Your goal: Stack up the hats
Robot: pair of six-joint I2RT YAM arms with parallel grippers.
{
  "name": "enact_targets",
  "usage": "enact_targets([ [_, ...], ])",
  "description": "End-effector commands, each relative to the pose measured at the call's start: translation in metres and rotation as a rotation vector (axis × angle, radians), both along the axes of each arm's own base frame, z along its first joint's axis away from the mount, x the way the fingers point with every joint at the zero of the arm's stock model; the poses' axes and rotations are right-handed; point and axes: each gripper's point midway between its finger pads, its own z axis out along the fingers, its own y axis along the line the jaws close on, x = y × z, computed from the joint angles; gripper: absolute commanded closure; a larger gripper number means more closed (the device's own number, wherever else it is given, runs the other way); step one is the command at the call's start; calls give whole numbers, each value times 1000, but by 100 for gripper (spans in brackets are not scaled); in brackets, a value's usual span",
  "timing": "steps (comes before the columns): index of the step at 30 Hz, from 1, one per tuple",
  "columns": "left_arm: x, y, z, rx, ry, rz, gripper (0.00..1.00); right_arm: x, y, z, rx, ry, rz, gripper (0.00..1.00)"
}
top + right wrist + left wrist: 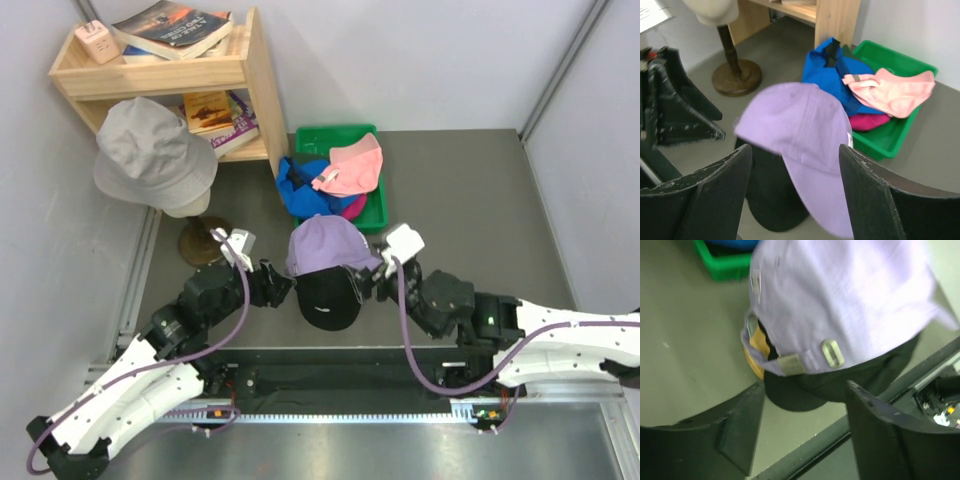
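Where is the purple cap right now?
In the top view, the lavender cap sits near the middle, lying over the black cap, just in front of the green tray.

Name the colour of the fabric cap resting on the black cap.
Lavender; the soft lavender fabric baseball cap shows best in the right wrist view.

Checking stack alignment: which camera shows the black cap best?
Top external. It sees the black cap from above, with the near part clear and the rest under the lavender cap, so the offset between them is easy to read. Left wrist shows only a dark edge beneath the lavender cap. Right wrist shows a low side portion, mostly covered.
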Motion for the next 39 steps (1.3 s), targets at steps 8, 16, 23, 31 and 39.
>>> enact_targets([
  [8,23,17,67,13,-154,110,23,45,46,28,134,172,80,35],
  [16,39,3,72,-5,-171,115,21,76,64,-3,-12,213,-20,41],
  [23,48,-3,74,-15,-181,122,20,92,60,-25,-70,235,-98,51],
  [31,49,-5,74,-13,-184,121,20,102,54,-31,-84,240,-128,62],
  [39,51,-3,79,-27,-200,136,20,105,52,-27,-74,221,-130,100],
])
